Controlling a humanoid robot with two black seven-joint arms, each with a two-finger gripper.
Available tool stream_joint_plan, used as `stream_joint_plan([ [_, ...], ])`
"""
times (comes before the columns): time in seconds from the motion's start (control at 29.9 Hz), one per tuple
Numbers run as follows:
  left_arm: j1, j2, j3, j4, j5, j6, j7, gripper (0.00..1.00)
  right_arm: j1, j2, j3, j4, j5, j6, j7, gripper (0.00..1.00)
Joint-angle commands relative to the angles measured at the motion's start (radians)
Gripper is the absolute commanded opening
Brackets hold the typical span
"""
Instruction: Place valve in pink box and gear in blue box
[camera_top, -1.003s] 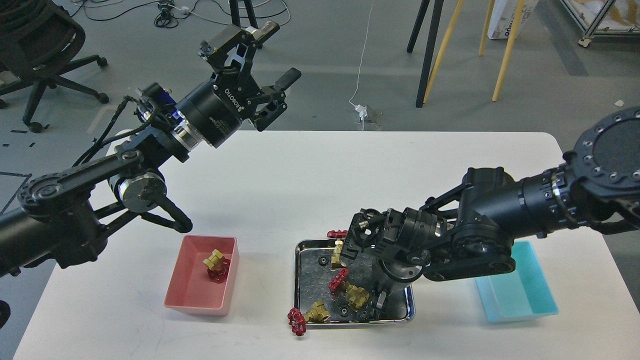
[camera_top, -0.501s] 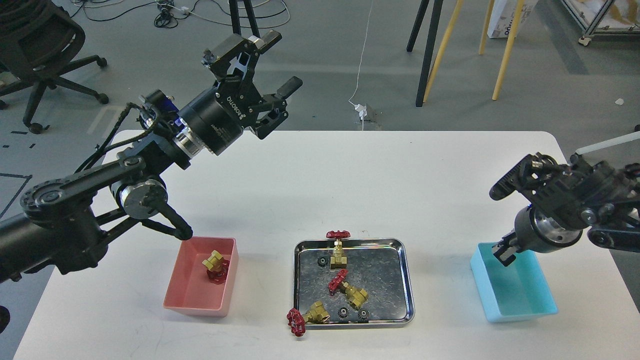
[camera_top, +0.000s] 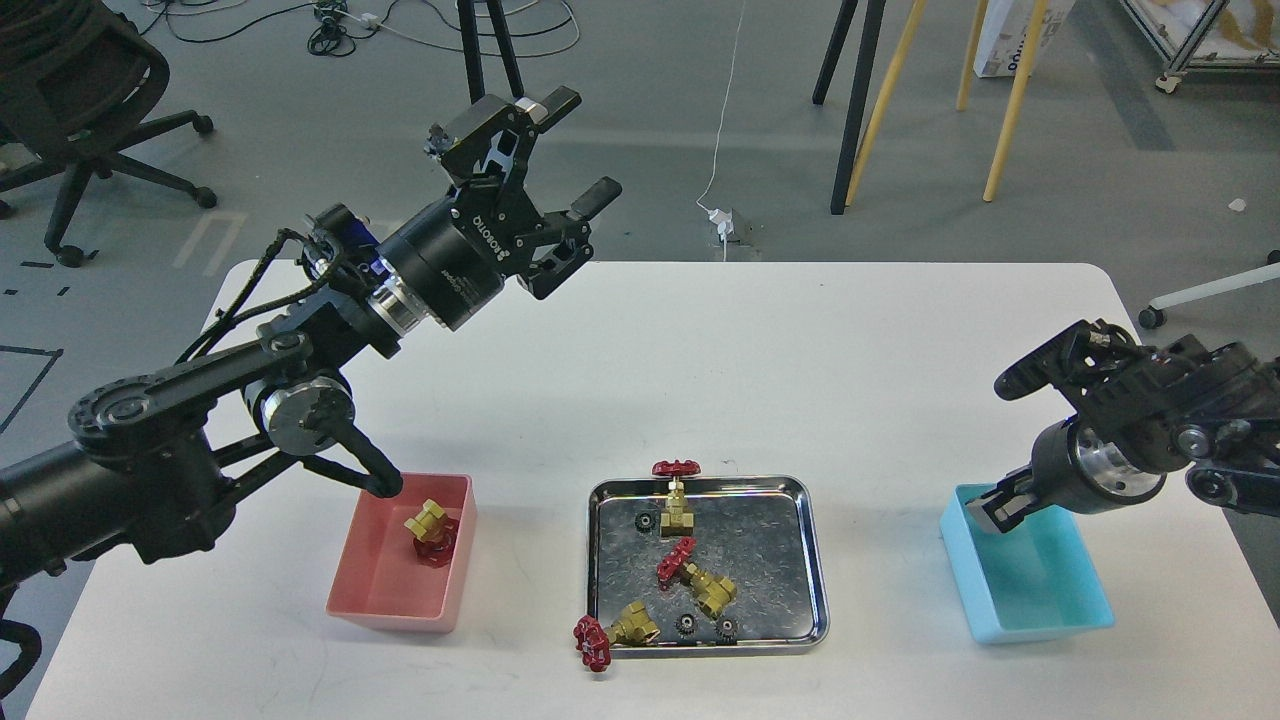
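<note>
One valve (camera_top: 432, 530) lies in the pink box (camera_top: 392, 600) at the front left. Three more valves (camera_top: 695, 582) lie in and on the rim of the steel tray (camera_top: 815, 560), along with three small black gears (camera_top: 687, 625). The blue box (camera_top: 1045, 600) stands at the front right and looks empty where I can see into it. My left gripper (camera_top: 577, 148) is open and empty, high over the table's back left. My right gripper (camera_top: 1000, 506) hangs over the blue box's back-left corner. Its fingers are open and hold nothing.
One valve's red handwheel (camera_top: 592, 643) overhangs the tray's front-left corner. My left arm's elbow (camera_top: 300, 412) hangs just behind the pink box. Bare white table (camera_top: 760, 360) lies behind the tray. Chair and stand legs are on the floor beyond.
My right arm swung from over the tray to the blue box, rising slightly. The left gripper drifted a little to the right, still open.
</note>
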Motion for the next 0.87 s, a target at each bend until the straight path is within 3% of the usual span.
stream_joint_plan([
  [0.0, -0.001, 0.009, 0.001, 0.005, 0.000, 0.000, 0.000, 0.84, -0.012, -0.061, 0.137, -0.036, 0.155, 0.000, 0.001, 1.00],
  [0.13, -0.008, 0.018, -0.022, 0.067, 0.011, -0.015, 0.000, 0.84, -0.048, -0.086, 0.393, -0.186, 0.509, 0.000, 0.004, 1.00],
  [0.23, -0.004, 0.015, -0.116, 0.164, 0.011, -0.142, 0.000, 0.84, -0.099, -0.077, 0.548, -0.286, 0.862, -0.058, 0.030, 1.00],
  [0.27, -0.003, 0.009, -0.159, 0.220, 0.008, -0.223, 0.000, 0.84, -0.123, -0.074, 0.605, -0.321, 0.985, -0.050, 0.074, 1.00],
  [0.4, -0.023, -0.025, -0.299, 0.467, -0.027, -0.223, 0.000, 0.84, -0.228, 0.013, 0.723, -0.459, 1.370, 0.000, 0.289, 1.00],
  [0.53, -0.089, -0.094, -0.313, 0.678, -0.081, -0.223, 0.000, 0.85, -0.326, 0.073, 0.765, -0.618, 1.486, 0.000, 0.449, 1.00],
  [0.6, -0.095, -0.152, -0.321, 0.744, -0.104, -0.223, 0.000, 0.85, -0.361, 0.174, 0.784, -0.742, 1.487, 0.000, 0.509, 1.00],
  [0.74, -0.083, -0.215, -0.321, 0.770, -0.127, -0.223, 0.000, 0.85, -0.401, 0.323, 0.830, -0.905, 1.495, 0.000, 0.521, 1.00],
  [0.84, -0.077, -0.230, -0.321, 0.770, -0.127, -0.223, 0.000, 0.85, -0.436, 0.337, 0.902, -0.910, 1.500, 0.000, 0.527, 1.00],
])
